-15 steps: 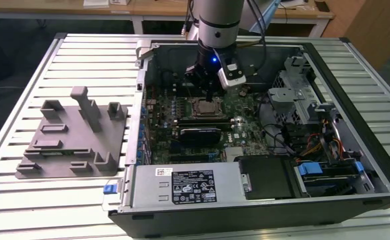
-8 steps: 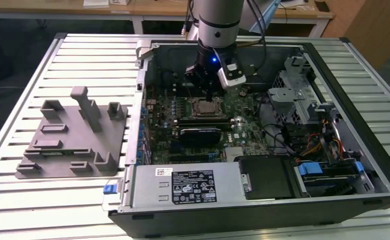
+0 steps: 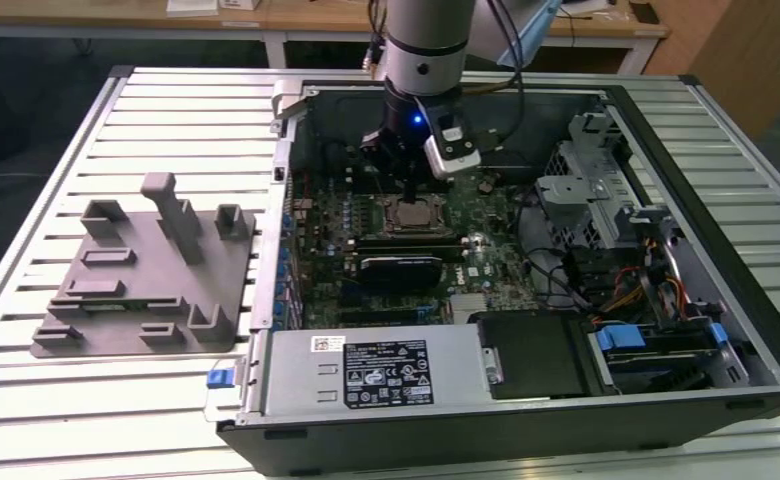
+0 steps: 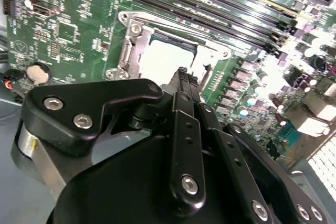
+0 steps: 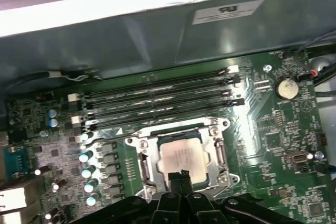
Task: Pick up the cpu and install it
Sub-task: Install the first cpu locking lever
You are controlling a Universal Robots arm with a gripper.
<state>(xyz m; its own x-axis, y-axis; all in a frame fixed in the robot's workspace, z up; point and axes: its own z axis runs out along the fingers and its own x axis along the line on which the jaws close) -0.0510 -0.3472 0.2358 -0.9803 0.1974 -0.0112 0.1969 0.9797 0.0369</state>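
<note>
Your end effector (image 5: 181, 174) hangs with its fingers pressed together, gripping nothing, just above the cpu (image 5: 181, 155), which lies flat inside the socket frame (image 5: 145, 162) on the motherboard (image 5: 273, 145); pickup and placing look done, though whether the frame is latched cannot be told

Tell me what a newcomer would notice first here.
The open computer case, with the arm reaching into it in the exterior view. In the first wrist view, the silver cpu sits in its socket, the gripper poised at its edge, jaws together. A grey fixture block lies at the exterior view's left.
</note>
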